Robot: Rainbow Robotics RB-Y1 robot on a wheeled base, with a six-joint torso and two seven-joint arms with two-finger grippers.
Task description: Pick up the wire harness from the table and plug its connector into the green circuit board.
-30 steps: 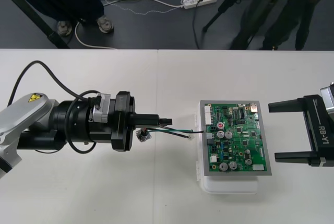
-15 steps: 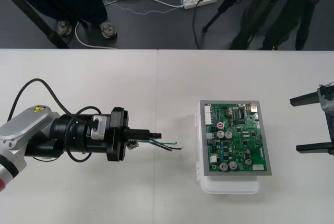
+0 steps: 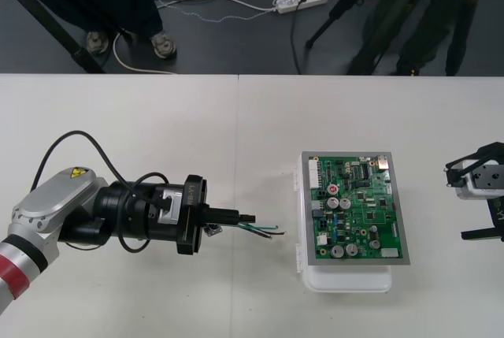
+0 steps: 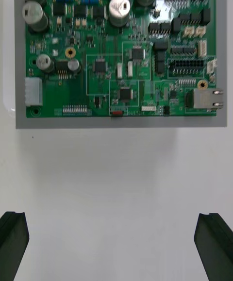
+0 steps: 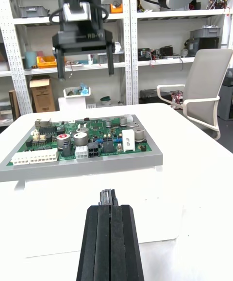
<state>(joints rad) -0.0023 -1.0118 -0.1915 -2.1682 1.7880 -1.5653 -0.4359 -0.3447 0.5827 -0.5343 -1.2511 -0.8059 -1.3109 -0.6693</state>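
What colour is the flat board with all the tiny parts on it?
The circuit board is green; it shows best in the right wrist view.

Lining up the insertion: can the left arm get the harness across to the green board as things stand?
Probably yes. The left pincer, shut on the harness, points at the green board across bare table. The right pincer waits open beyond the board's far side.

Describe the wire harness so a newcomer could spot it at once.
On the light table, left of the green circuit board, the left tool is shut on the wire harness. Its thin green and black wires poke from the tool's tip toward the board, the only loose strands there.
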